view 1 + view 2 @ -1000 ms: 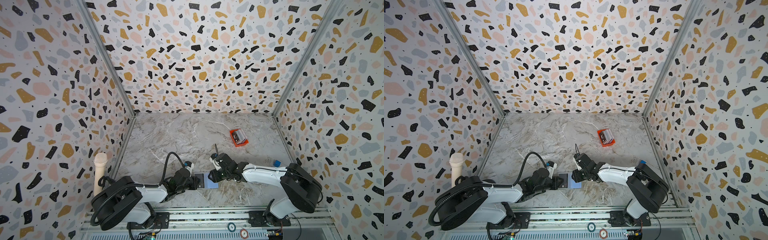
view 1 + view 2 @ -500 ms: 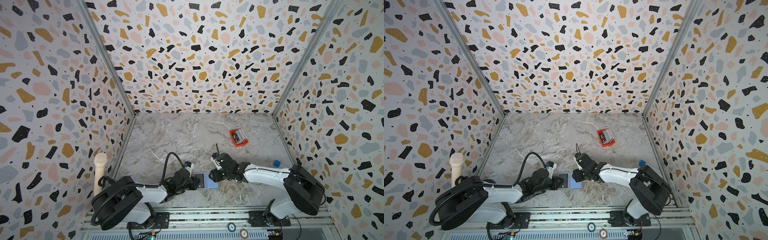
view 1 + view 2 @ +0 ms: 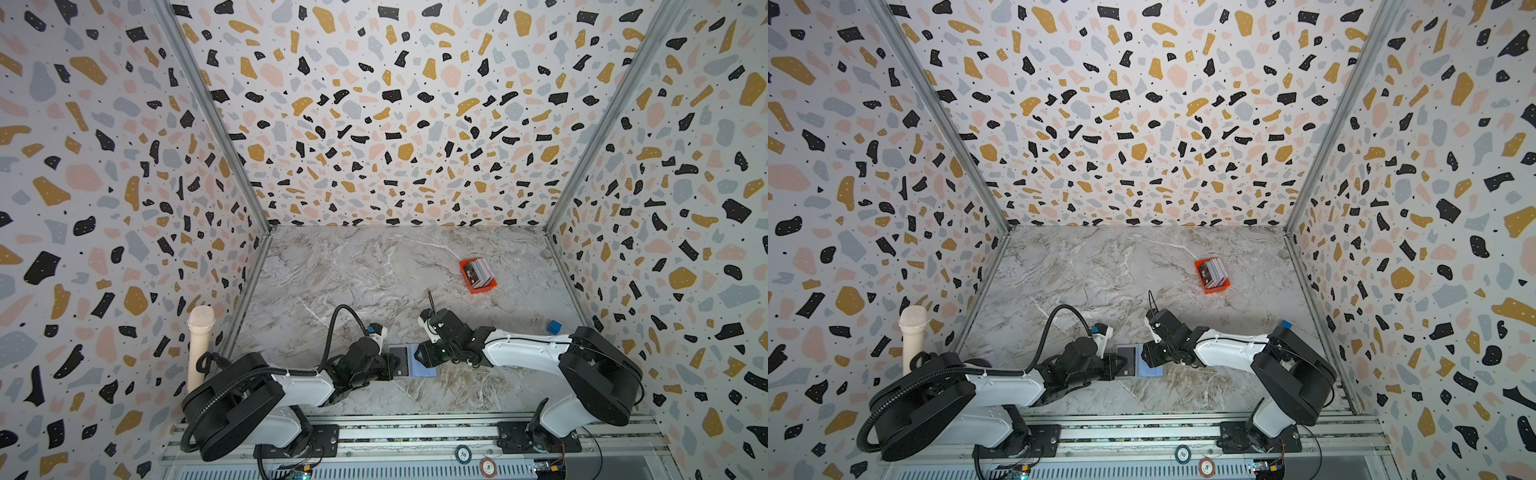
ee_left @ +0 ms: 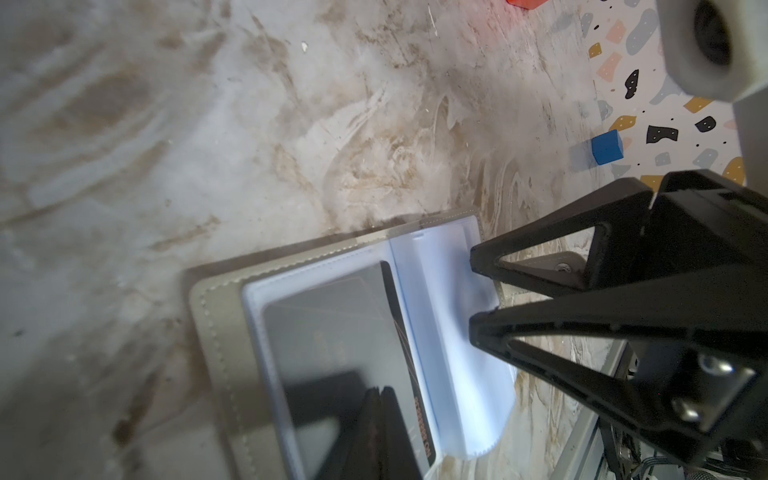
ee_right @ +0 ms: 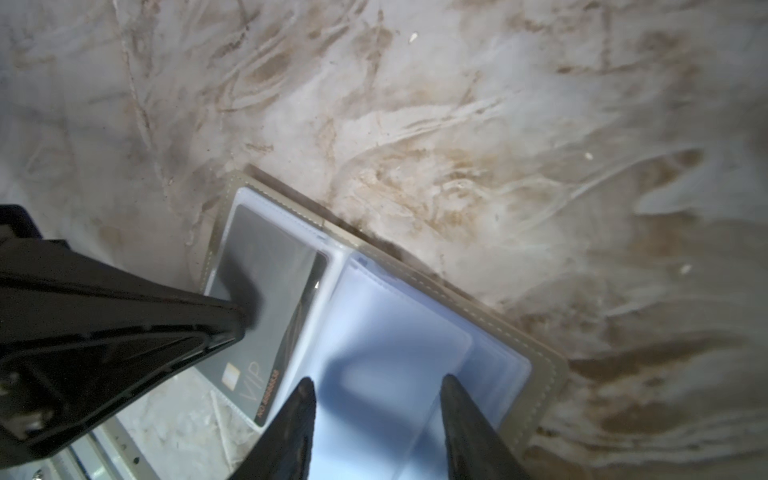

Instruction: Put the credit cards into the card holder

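Left gripper [image 4: 379, 392], jaws together, on dark VIP card [image 5: 274, 270] (inside card holder [image 4: 224, 332]); right gripper [image 5: 378, 382] half-wide over pockets [image 5: 395, 328].

Marble table [image 3: 353, 270]; card holder [image 3: 419, 368], orange tray [image 3: 482, 289], blue cube [image 3: 554, 327]

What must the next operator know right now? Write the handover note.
Left gripper shut, tips on the dark VIP card, which sits in the left-side pocket of the card holder.
Right gripper open, empty, over the pale blue right-side pockets.
Holder lies open at the front of the table.
Done: one card pocketed.
Left: the other credit cards, in the orange tray at back right.
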You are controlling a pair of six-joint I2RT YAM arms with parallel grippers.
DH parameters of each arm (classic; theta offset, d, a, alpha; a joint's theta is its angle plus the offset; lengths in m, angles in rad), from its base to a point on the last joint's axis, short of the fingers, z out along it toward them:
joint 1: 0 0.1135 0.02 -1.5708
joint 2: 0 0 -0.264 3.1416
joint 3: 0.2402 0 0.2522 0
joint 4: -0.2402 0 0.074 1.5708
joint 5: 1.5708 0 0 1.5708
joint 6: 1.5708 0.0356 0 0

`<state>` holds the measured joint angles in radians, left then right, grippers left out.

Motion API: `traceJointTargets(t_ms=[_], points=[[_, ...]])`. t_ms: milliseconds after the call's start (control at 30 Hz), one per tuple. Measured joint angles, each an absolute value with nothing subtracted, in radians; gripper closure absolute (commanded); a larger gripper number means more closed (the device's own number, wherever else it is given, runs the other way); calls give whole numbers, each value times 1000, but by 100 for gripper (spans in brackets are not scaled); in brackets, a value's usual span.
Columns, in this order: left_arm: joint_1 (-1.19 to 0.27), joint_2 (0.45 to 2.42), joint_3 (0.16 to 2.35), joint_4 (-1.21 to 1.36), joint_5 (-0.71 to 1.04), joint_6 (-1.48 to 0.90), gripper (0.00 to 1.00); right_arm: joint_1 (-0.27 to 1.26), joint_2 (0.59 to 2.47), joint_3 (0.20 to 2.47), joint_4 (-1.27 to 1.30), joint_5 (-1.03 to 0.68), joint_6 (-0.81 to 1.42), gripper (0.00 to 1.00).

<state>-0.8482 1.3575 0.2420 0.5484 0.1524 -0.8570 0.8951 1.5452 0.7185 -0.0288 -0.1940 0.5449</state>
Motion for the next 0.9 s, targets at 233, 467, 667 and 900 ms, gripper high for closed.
traceJointTargets(t_ms=[233, 467, 667, 900], points=[[-848, 1364, 238, 564, 155, -860, 100, 900, 1557, 706, 27, -261, 577, 49], [-848, 1365, 235, 571, 157, -868, 100, 901, 1560, 700, 62, -295, 613, 49], [-848, 1365, 233, 575, 158, -875, 100, 904, 1560, 699, 79, -296, 652, 49], [-848, 1365, 228, 583, 160, -876, 100, 904, 1537, 672, 130, -294, 738, 50]])
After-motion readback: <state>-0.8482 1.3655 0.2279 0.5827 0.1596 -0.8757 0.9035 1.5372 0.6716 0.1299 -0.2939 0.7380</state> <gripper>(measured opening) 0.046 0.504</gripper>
